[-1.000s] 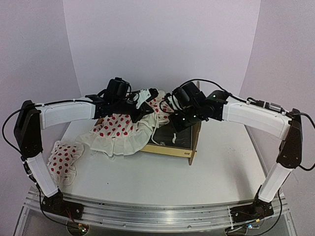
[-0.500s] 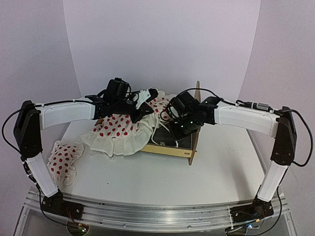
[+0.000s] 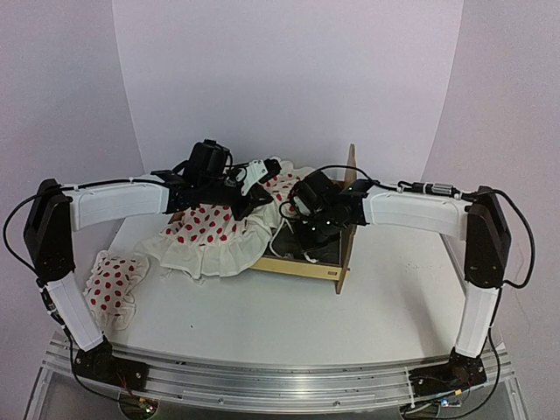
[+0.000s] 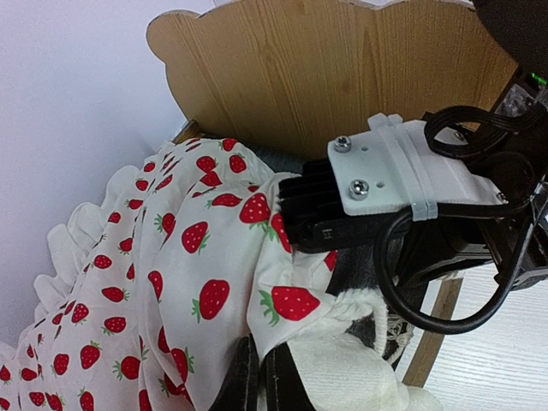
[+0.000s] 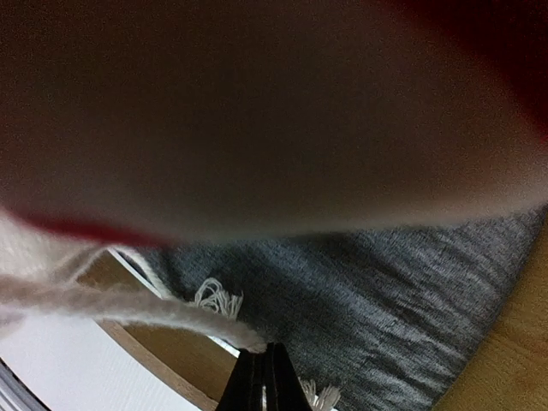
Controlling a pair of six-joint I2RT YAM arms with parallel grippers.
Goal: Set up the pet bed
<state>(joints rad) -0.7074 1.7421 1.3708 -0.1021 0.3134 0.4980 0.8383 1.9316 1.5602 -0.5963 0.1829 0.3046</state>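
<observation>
The pet bed [image 3: 302,267] is a light plywood frame in mid-table, with its scalloped headboard [image 3: 350,210] on the right and a dark grey mattress pad [image 5: 385,291] inside. The headboard also shows in the left wrist view [image 4: 342,77]. A cream ruffled cloth with red strawberries [image 3: 210,232] lies over the bed's left part and spills onto the table. My left gripper [image 4: 257,381] is shut on a fold of this cloth [image 4: 197,257]. My right gripper [image 5: 265,377] is shut on a loose white cord, low over the pad. Both grippers are above the bed [image 3: 280,206].
A small red-dotted pillow [image 3: 114,284] lies on the table at the left, near the left arm. The right arm's wrist and cables [image 4: 428,188] hang close in front of the left gripper. The white tabletop [image 3: 394,297] runs to the right of the headboard.
</observation>
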